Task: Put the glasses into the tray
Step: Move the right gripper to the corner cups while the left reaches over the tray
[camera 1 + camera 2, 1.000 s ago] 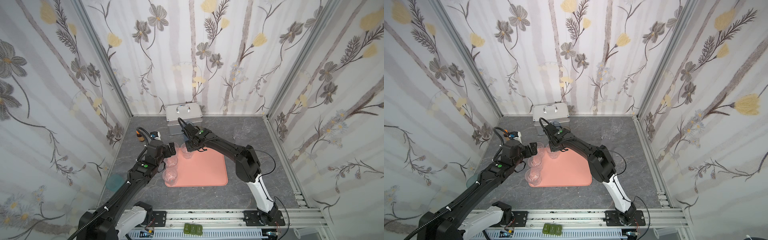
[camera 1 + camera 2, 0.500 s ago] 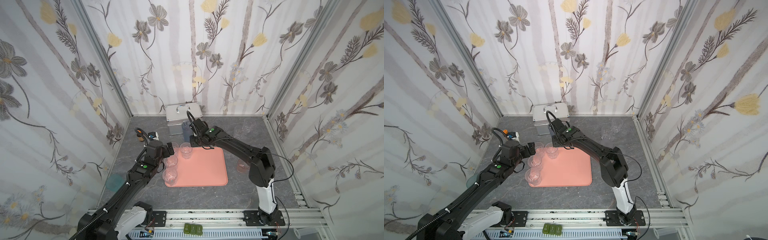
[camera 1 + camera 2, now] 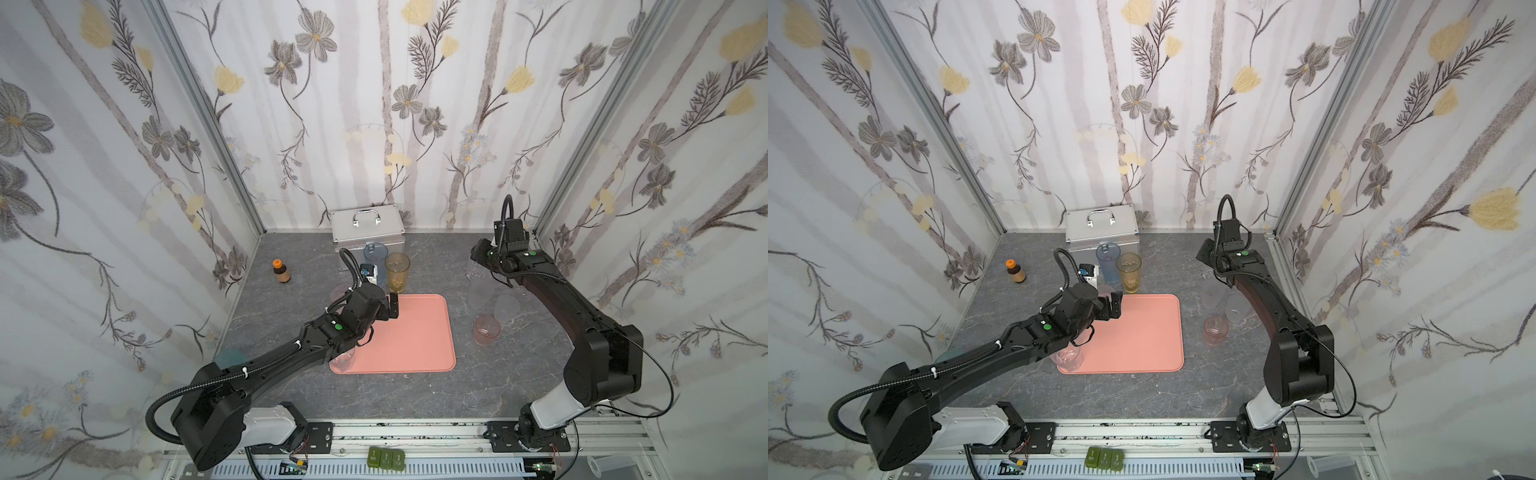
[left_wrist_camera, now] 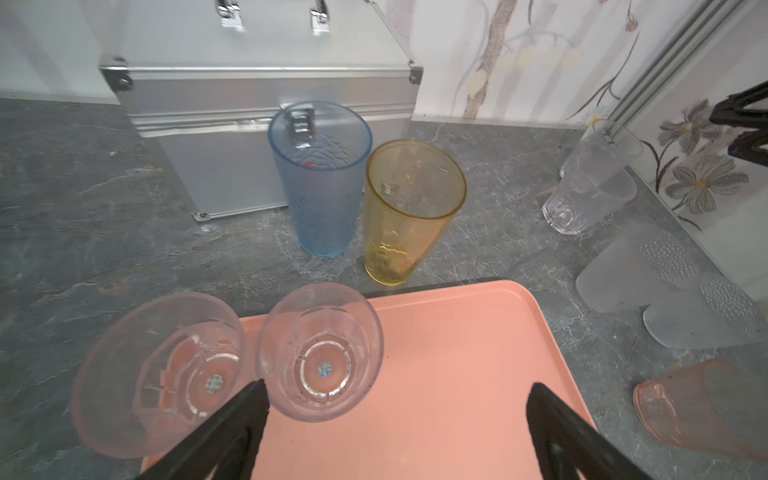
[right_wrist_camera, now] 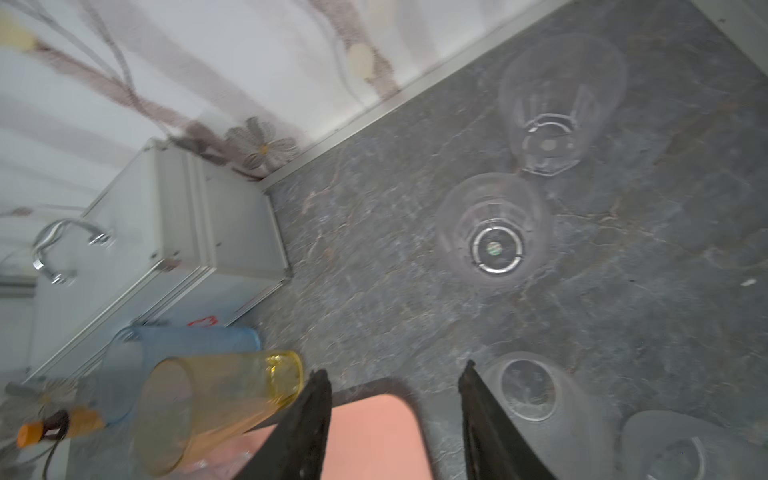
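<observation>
Left wrist view, left pincer (image 4: 397, 384) apart over tray (image 4: 457, 332), right pincer (image 5: 394, 370) apart, gaps unclear from top

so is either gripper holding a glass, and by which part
Nothing is held. The left gripper is open over the tray; the right gripper is open too, both empty.

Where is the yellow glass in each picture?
Top view: yellow glass just behind the tray, beside the blue glass.
Top view: the glass, same spot.
Left wrist: the glass mid-picture, beside the blue glass.
Right wrist: the glass, blurry, against the blue one.
Landmark: silver case, in every view.
</observation>
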`<action>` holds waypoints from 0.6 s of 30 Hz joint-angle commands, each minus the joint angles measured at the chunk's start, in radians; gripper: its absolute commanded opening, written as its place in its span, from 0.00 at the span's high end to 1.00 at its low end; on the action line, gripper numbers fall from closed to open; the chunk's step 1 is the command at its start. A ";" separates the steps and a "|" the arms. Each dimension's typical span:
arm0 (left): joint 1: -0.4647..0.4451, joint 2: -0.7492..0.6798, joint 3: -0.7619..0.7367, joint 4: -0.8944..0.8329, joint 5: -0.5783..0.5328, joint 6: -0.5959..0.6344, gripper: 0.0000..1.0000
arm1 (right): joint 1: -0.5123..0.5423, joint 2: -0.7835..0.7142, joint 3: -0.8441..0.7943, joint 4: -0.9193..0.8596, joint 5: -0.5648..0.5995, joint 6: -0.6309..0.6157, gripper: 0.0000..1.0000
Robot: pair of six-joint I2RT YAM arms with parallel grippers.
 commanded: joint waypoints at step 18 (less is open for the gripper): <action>-0.008 0.093 -0.017 0.121 0.093 0.003 0.00 | -0.109 0.318 0.058 0.136 -0.002 -0.009 0.79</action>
